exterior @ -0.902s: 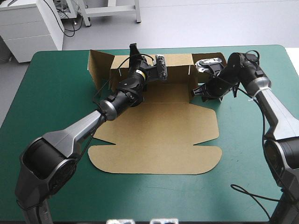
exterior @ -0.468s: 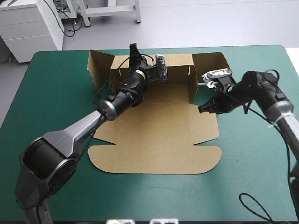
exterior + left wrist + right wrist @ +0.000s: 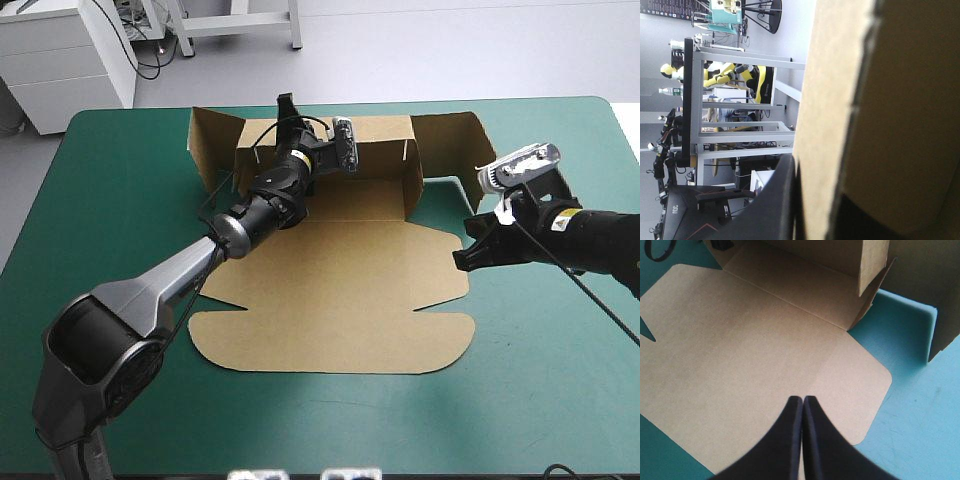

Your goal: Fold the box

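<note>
The brown box (image 3: 340,270) lies mid-table with its back wall (image 3: 375,140) and two short side walls raised, and its lid panel flat toward the near edge. My left gripper (image 3: 288,122) sits at the top of the back wall, shut on the board. In the left wrist view the box (image 3: 880,100) fills the space beside one black finger (image 3: 780,200). My right gripper (image 3: 462,262) hovers at the right rim of the flat panel, shut and holding nothing. Its own view shows the right gripper (image 3: 803,400) over the flat panel (image 3: 740,340), with the right side wall (image 3: 872,265) ahead.
An outer flap (image 3: 455,140) stands at the box's far right corner, and another flap (image 3: 210,145) at the far left. Bare teal-green cover (image 3: 120,250) runs along both sides and the near edge; the cover (image 3: 920,405) also shows beside the right gripper.
My right arm has pulled back from the box's right side wall, toward the right and the near side. The left gripper and the box have stayed still.
</note>
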`<state>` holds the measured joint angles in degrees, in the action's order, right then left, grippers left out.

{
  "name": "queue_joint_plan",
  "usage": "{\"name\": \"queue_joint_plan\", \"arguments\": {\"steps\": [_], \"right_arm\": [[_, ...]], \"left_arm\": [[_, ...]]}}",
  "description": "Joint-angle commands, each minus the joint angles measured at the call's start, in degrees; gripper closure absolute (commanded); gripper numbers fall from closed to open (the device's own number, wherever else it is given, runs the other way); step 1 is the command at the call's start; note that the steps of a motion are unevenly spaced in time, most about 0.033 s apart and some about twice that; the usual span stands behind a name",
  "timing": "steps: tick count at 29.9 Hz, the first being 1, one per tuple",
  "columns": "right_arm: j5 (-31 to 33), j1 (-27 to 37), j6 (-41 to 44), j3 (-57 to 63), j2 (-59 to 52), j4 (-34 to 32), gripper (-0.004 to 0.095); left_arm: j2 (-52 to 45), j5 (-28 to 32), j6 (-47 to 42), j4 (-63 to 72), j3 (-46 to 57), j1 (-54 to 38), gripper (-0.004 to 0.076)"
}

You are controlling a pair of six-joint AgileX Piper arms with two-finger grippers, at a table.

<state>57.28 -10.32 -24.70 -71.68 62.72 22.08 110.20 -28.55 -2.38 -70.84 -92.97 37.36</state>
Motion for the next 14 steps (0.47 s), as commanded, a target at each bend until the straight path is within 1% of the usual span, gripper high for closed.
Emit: {"name": "queue_joint_plan", "arguments": {"steps": [1,5,7,11,14], "right_arm": [[-4.1,0.3,-0.6,-1.2,-2.3,1.6,0.0922],[-4.2,0.3,-1.7,-1.2,-2.5,1.6,0.0922],[-5.8,0.3,-2.3,-1.2,-2.5,1.6,0.0922],[-12.2,0.3,-2.8,-1.2,-2.5,1.8,0.0922],[-18.0,0.3,-4.8,-1.2,-2.5,4.1,0.0922]], "left_arm": [[-3.0,-0.9,-1.8,0.5,-1.5,0.0,0.0708],[-3.0,-0.9,-1.8,1.2,-1.5,0.0,0.0708],[-3.0,-0.9,-1.8,1.6,-1.5,0.0,0.0708],[-3.0,-0.9,-1.8,1.7,-1.5,0.0,0.0708],[-3.0,-0.9,-1.8,1.7,-1.5,0.0,0.0708]]}}
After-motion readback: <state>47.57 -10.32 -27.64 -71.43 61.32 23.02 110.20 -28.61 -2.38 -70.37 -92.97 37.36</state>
